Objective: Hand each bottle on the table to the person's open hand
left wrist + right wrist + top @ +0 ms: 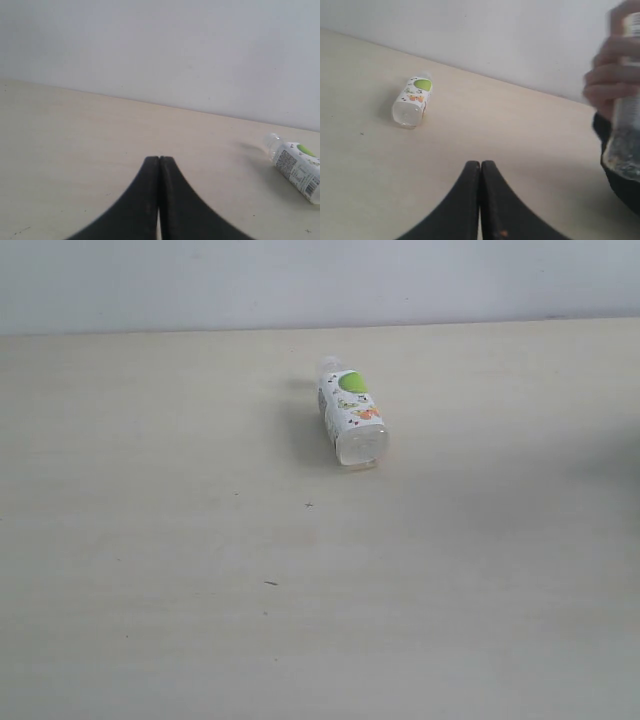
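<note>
Green-labelled bottle (352, 418) lies on its side on the table (200, 620), just above centre of the exterior frame and slightly right of the midline. Its base faces the camera and its white cap points toward the back wall. Lying flat, it probably needs a grasp across the barrel, and nothing sits beside it to get in the way.

Left gripper (159, 161): jaws pressed together, nothing between them, bottle well apart from it. Right gripper (480, 165): same, fully closed and empty. Neither arm shows in the exterior view.

Person's hand (607, 82) shows only in the right wrist view. It is blurred, with fingers wrapped round a second bottle (626, 140) held upright, so my read is it's not open to receive yet. Either gripper has to open before any pick.
</note>
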Available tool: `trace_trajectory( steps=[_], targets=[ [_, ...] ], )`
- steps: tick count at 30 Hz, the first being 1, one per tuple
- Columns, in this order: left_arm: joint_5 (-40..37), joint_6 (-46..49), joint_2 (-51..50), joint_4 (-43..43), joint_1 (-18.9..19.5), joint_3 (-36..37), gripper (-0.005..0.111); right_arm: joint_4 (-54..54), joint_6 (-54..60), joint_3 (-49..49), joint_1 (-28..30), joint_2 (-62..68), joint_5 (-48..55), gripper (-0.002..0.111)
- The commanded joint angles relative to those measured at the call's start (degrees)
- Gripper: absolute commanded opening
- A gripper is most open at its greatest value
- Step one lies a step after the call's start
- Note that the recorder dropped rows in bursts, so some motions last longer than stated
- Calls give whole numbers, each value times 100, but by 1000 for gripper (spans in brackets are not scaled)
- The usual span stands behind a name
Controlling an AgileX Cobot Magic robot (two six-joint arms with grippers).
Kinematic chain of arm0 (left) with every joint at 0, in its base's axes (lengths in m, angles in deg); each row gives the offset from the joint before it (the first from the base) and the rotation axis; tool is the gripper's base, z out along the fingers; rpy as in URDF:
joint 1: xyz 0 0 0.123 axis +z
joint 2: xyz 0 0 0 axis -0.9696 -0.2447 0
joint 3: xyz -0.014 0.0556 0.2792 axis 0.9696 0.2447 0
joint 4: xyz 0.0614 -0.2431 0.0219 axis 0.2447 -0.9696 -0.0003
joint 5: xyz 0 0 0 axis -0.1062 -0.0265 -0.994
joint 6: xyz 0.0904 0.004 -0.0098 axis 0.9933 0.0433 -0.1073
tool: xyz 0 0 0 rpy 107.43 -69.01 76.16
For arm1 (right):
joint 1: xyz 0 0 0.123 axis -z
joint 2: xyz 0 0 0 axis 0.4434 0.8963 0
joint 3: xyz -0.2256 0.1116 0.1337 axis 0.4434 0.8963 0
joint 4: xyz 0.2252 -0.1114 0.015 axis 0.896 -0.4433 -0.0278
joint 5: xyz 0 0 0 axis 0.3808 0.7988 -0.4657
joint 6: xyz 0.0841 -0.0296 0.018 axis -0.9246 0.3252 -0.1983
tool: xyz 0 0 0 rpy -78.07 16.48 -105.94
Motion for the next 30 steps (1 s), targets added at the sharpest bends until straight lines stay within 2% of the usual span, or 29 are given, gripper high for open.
trace_trajectory(
  steps=[1, 7, 11, 18, 30],
  targets=[
    [15, 0, 39, -31, 9, 21, 0, -60, 25, 30, 16, -28, -121, 1],
    [15, 0, 39, -31, 9, 21, 0, 192, -5, 44, 16, -28, -204, 1],
    [15, 0, 39, -31, 9, 21, 0, 813, -79, 415, 16, -28, -1082, 1],
    [15, 0, 39, -31, 9, 21, 0, 361, -79, 1250, 16, -28, -2357, 1],
    [15, 0, 39, -31, 9, 21, 0, 345, -79, 1465, 16, -28, -2441, 1]
  ],
)
